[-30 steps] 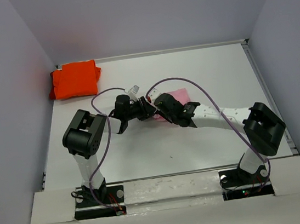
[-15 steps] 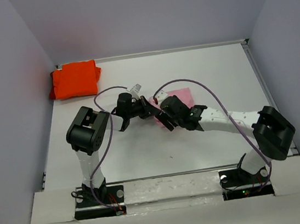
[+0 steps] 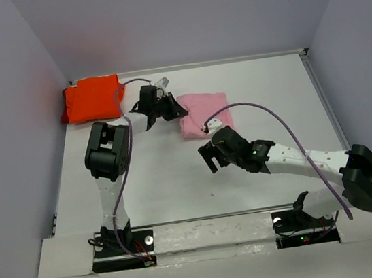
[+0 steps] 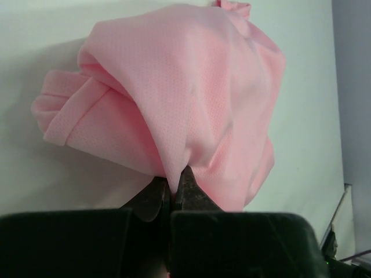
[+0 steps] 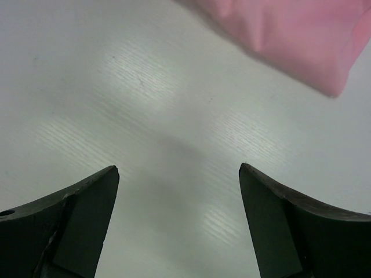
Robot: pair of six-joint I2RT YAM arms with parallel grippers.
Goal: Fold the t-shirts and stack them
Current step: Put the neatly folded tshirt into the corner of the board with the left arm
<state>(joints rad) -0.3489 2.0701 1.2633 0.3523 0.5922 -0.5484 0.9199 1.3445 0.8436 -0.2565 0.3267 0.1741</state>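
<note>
White table, pink shirt folded mid-frame, my left jaws clamped on its edge; right jaws wide open, empty. Stacking step, I reckon: next, carry it onto orange shirt, upper left.

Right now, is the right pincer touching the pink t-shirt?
Apart. Right wrist view: table shows between the open right pincer and the pink t-shirt.

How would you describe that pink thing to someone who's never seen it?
On the white table, look past the middle toward the back wall. The pink shirt is there, loosely folded; the only other cloth, the orange shirt, sits in the far left corner.
</note>
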